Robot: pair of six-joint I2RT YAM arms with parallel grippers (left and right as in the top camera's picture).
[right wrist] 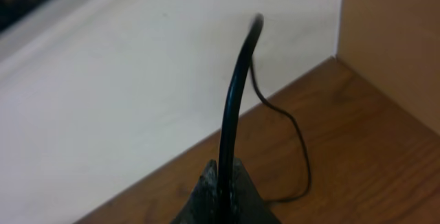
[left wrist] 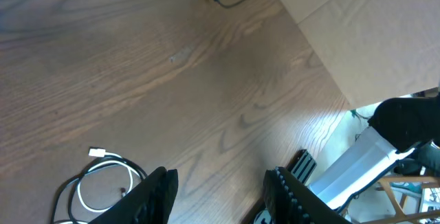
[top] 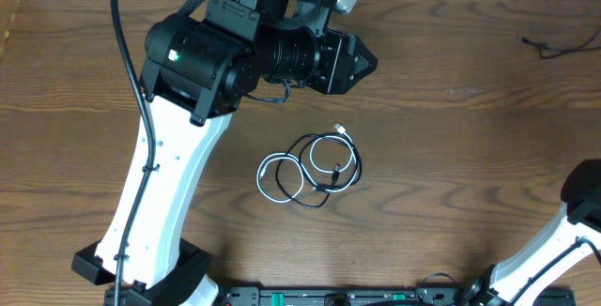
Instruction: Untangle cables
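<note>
The cables lie tangled together mid-table: a white cable (top: 278, 176) looped on the left and a black cable (top: 349, 160) looped around and over it, with a small white plug (top: 341, 130) at the top. My left gripper (top: 364, 62) hangs open above the table, up and to the right of the tangle, holding nothing. In the left wrist view the white cable (left wrist: 103, 163) and black cable (left wrist: 135, 170) sit just left of the gripper (left wrist: 221, 183). My right gripper (right wrist: 225, 176) is shut, and a thick black cord (right wrist: 234, 93) rises in line with its tips.
A thin black wire (top: 554, 45) lies at the table's far right back corner, also in the right wrist view as a wire (right wrist: 302, 148) near a cardboard wall (right wrist: 388, 38). The right arm (top: 584, 203) sits at the front right edge. The left arm's white base (top: 155, 212) stands front left.
</note>
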